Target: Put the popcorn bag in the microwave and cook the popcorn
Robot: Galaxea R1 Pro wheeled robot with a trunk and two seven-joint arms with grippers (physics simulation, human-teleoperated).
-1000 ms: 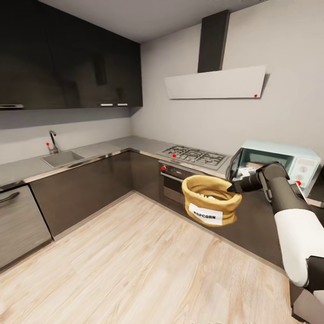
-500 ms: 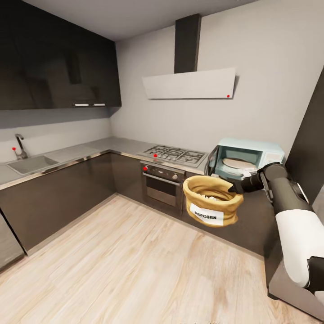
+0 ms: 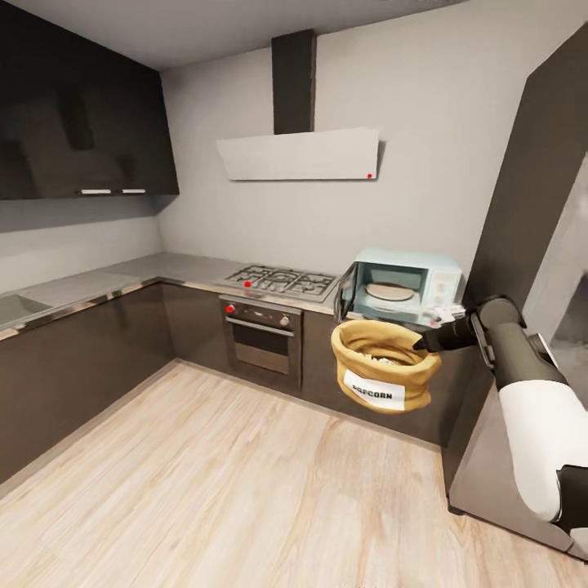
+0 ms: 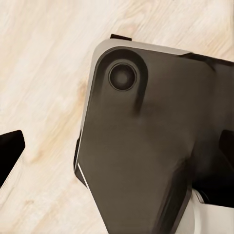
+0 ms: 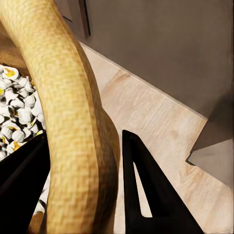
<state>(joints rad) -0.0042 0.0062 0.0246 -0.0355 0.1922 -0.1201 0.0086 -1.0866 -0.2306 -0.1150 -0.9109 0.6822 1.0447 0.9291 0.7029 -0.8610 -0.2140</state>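
Observation:
The popcorn bag (image 3: 382, 366), a tan burlap sack with a white POPCORN label, hangs in the air in front of the dark cabinet fronts. My right gripper (image 3: 421, 343) is shut on its thick rolled rim. In the right wrist view the rim (image 5: 73, 122) runs between the two black fingers (image 5: 146, 195), and white popped kernels (image 5: 14, 112) lie inside. Just behind the bag, the mint-blue microwave (image 3: 437, 282) stands on the countertop (image 3: 163, 268) with its door (image 3: 346, 292) swung open. My left gripper (image 4: 117, 151) points down over my own base, fingertips wide apart, holding nothing.
A silver gas hob (image 3: 282, 282) and a built-in oven (image 3: 260, 335) lie left of the microwave, under a white hood (image 3: 298, 155). A tall dark cabinet (image 3: 531, 188) rises at the right. Pale wood floor (image 3: 204, 474) spreads in front. My dark base (image 4: 146, 146) sits below the left arm.
The whole view has swung to the right, so the sink has nearly left the picture and the microwave sits nearer the middle. The bag stays held in the right gripper at the same height.

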